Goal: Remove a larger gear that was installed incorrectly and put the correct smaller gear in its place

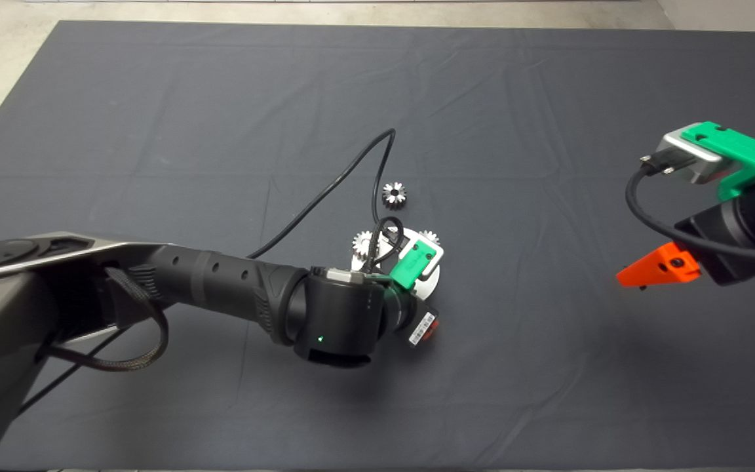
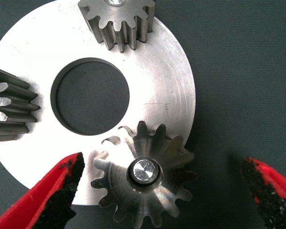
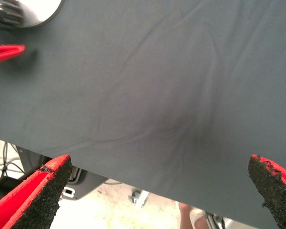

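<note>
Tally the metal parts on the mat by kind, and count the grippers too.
Silver gears: 4 (pinned gear, second gear and third gear on the plate, loose gear on the mat)
Round silver plate: 1
Grippers: 2 (left gripper open around the pinned gear, right gripper open, off to the side)
Total: 7

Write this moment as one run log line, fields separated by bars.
left gripper: open, around gear on round plate | right gripper: open, idle over mat

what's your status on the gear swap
Left gripper open, straddling the larger gear, not gripped. Right gripper open, idle over the mat, right side. Smaller gear loose on mat. Nothing blocking it.
</note>
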### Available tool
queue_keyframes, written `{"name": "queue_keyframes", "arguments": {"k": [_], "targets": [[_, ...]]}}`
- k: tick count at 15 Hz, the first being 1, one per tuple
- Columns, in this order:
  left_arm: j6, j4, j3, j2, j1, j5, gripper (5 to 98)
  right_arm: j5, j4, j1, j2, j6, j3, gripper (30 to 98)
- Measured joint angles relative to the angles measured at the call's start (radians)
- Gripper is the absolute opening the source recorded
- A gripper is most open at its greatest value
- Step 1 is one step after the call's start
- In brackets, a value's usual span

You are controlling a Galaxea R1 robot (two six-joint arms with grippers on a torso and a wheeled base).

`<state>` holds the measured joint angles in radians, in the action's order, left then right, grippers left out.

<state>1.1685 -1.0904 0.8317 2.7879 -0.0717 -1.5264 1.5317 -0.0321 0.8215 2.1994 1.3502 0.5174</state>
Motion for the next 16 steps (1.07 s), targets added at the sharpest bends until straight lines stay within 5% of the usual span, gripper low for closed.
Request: {"name": "queue_keyframes", "arguments": {"k": [7, 16], "targets": [[-0.002, -0.001, 0.0, 0.0, 0.0, 0.0, 74.3, 0.0, 0.069, -0.098, 0.141, -0.037, 0.117, 97.7], [-0.003, -0.006, 0.0, -0.001, 0.0, -0.006, 60.4, 0.0, 0.147, -0.187, 0.35, -0.183, 0.455, 97.7]]}}
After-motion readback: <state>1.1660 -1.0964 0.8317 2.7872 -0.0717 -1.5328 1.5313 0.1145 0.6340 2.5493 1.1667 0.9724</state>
